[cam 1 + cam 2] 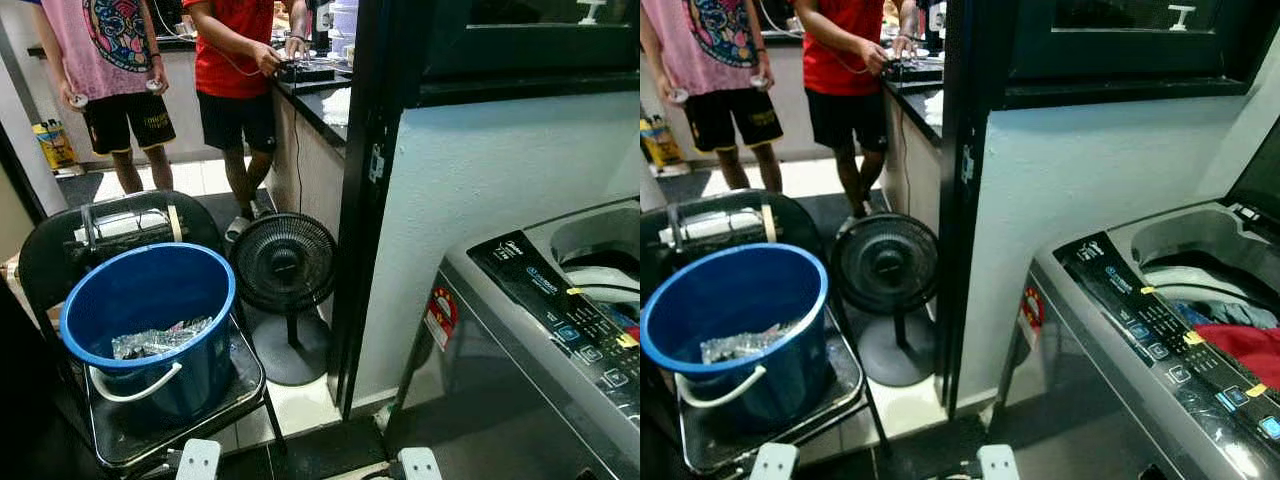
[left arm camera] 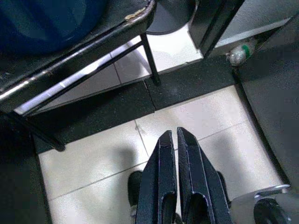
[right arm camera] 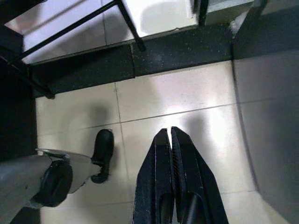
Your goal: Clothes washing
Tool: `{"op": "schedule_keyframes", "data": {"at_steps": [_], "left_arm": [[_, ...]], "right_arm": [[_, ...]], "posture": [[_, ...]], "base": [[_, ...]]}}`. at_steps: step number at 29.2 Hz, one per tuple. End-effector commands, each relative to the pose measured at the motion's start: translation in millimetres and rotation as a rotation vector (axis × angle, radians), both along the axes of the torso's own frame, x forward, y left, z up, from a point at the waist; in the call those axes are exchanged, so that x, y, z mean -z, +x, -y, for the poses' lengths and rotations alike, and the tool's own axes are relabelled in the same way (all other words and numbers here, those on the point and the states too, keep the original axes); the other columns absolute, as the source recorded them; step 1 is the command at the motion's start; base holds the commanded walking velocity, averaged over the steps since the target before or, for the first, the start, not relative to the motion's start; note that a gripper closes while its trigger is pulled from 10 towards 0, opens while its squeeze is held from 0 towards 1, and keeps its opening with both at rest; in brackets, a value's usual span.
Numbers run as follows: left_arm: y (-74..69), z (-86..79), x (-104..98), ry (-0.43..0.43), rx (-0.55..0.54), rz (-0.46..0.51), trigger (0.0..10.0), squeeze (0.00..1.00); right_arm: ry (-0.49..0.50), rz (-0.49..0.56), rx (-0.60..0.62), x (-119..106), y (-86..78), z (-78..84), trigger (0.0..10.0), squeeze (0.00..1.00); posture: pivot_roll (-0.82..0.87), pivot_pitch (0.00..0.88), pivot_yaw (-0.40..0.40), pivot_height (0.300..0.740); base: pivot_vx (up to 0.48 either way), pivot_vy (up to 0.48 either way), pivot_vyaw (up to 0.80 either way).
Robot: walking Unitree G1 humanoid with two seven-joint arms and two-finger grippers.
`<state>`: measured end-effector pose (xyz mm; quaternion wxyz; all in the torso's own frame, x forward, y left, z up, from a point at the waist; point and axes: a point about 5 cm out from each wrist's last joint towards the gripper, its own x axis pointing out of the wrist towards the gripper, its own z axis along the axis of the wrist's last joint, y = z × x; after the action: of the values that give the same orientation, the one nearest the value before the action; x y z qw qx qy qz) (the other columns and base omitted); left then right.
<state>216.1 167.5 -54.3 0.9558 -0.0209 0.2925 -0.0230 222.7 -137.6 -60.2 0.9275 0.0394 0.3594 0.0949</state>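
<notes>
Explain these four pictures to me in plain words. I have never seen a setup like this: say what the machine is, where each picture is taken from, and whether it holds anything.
This is a walking humanoid robot doing laundry. The two wide pictures come from a stereo camera on its head, looking forward and down. They show a blue bucket standing on a black chair, with some crumpled clear plastic inside. Beside the chair stands a black floor fan. To the robot's right is a top-loading washing machine with its tub open and clothes, including something red, inside. Two people stand by a counter in the background.

The other two pictures come from cameras on the robot's wrists, looking along each gripper's black fingers. Both arms hang down toward the tiled floor. The left gripper and the right gripper are both shut and hold nothing.
</notes>
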Motion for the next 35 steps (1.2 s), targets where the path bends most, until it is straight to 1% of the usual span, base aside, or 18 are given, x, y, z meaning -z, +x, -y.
{"op": "schedule_keyframes", "data": {"at_steps": [1,5,6,7,9,11,12,14,16,21,22,24,27,35], "left_arm": [[-5.1,-9.7,2.9,0.009,-0.042,-0.015,10.0,0.00],[-4.8,-11.5,2.8,-0.017,-0.051,-0.016,10.0,0.00],[-4.1,-9.6,2.6,-0.014,-0.025,-0.017,10.0,0.00],[-4.1,-9.6,2.6,-0.014,-0.025,-0.017,10.0,0.00],[-1.3,-8.9,1.7,-0.003,-0.031,-0.015,10.0,0.00],[-0.7,-9.2,1.7,0.005,-0.039,-0.016,10.0,0.00],[-1.5,-9.2,2.3,0.004,-0.047,-0.019,10.0,0.00],[-4.0,-1.9,4.3,-0.005,-0.003,-0.028,10.0,0.00],[-4.4,5.6,4.6,0.006,0.043,-0.024,10.0,0.00],[-3.9,3.2,4.5,0.005,0.006,-0.022,10.0,0.00],[-5.7,2.2,5.5,-0.004,-0.005,-0.028,10.0,0.00],[-7.0,1.7,6.3,-0.011,-0.011,-0.032,10.0,0.00],[-7.9,1.2,6.8,-0.009,-0.028,-0.032,10.0,0.00],[-8.8,-0.3,7.3,-0.002,-0.038,-0.032,10.0,0.00]], "right_arm": [[-0.007,-0.009,-0.003,1.1,-0.8,-1.3,10.0,0.00],[-0.003,0.007,0.007,-1.4,3.1,-2.7,10.0,0.00],[0.015,0.015,0.037,-2.7,4.9,-1.5,10.0,0.00],[0.015,0.015,0.037,-2.7,4.9,-1.5,10.0,0.00],[0.024,0.001,0.056,0.0,0.8,-0.4,10.0,0.00],[0.019,-0.010,0.053,2.0,-2.2,-0.3,10.0,0.00],[0.008,-0.022,0.030,4.2,-5.8,-0.9,10.0,0.00],[-0.004,-0.016,0.039,4.5,-6.8,2.3,10.0,0.00],[0.003,-0.016,0.085,4.6,-7.0,10.5,10.0,0.00],[-0.023,-0.044,0.060,8.4,-12.7,12.7,10.0,0.00],[-0.033,-0.048,0.040,9.0,-13.5,12.2,10.0,0.00],[-0.039,-0.050,0.026,9.2,-14.0,11.9,10.0,0.00],[-0.037,-0.042,0.020,7.9,-11.7,11.9,10.0,0.00],[-0.047,-0.052,0.018,9.8,-15.0,11.6,10.0,0.00]], "posture": [[0.01,0.000,0.033,0.740],[0.00,0.000,0.044,0.740],[0.01,0.000,0.032,0.740],[0.01,0.000,0.032,0.740],[0.01,0.000,0.018,0.740],[0.01,0.000,0.024,0.740],[0.00,0.000,0.046,0.740],[-0.01,0.000,0.043,0.740],[0.00,0.000,0.008,0.740],[0.00,0.000,0.005,0.740],[-0.01,0.000,0.027,0.740],[-0.01,0.000,0.027,0.740],[0.00,0.000,0.007,0.740],[0.00,0.000,0.010,0.740]], "base": [[0.000,0.000,0.00],[0.000,0.000,0.00],[0.000,0.000,0.00],[0.000,0.000,0.00],[0.000,0.000,0.00],[0.000,0.000,0.00],[0.000,0.000,0.00],[0.000,0.000,0.00],[0.000,0.000,0.00],[0.000,0.000,0.00],[0.000,0.000,0.00],[0.000,0.000,0.00],[0.000,0.000,0.00],[0.000,0.000,0.00]]}}
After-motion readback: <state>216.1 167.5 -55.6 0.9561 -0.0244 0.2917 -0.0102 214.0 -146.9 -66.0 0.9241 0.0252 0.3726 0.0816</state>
